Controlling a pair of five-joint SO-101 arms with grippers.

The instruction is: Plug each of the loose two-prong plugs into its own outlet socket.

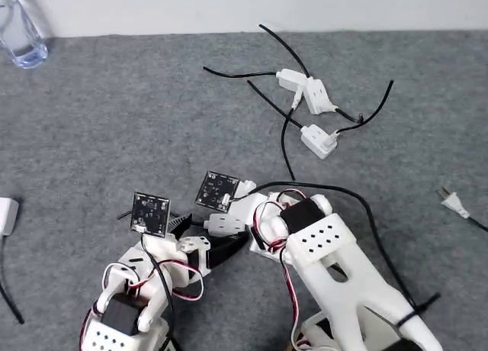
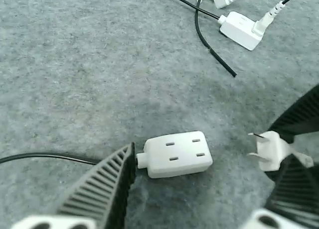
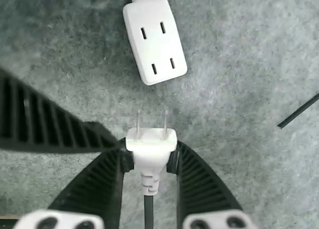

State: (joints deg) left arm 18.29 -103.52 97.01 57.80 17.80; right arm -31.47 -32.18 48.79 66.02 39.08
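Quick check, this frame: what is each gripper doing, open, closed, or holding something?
Left gripper: jaws open, holding nothing.
Right gripper: jaws closed on a two-prong plug.

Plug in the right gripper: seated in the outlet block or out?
Out. The right gripper holds the plug with both prongs bare, and grey carpet shows between them and the outlet block's empty slots.
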